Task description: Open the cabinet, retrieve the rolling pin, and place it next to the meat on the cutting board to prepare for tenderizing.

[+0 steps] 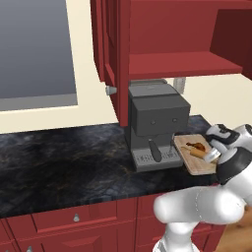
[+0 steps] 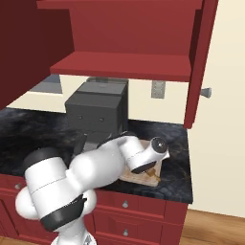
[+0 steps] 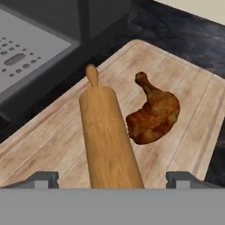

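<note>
One rolling pin (image 3: pixel 110 136) lies flat on the cutting board (image 3: pixel 193 110), released — the gripper (image 3: pixel 112 178) sits directly over its near end with the two fingertips (image 3: pixel 44 179) spread apart, one on each side of the pin and clear of the wood. The pin runs lengthwise from the board's near edge toward its far edge, its one visible tapered handle pointing at the coffee machine (image 1: pixel 156 123).

One piece of meat (image 3: pixel 154 114) rests on the same board, just beside the pin's barrel, on the side away from the machine. Whether the two touch cannot be told; the gap, if any, is very narrow.

One cutting board is present. In the left base view it lies on the dark counter (image 1: pixel 59 162) at the front edge, just beside the coffee machine's base, with the pin (image 1: pixel 197 152) and meat (image 1: pixel 197 145) on its middle. In the right base view the arm covers most of the board (image 2: pixel 143 178); only its front corner shows.

One cabinet (image 1: pixel 167 44) hangs above the counter with both doors swung open — one red interior shelf is exposed, and one round knob (image 1: pixel 110 90) shows on the left door
</note>
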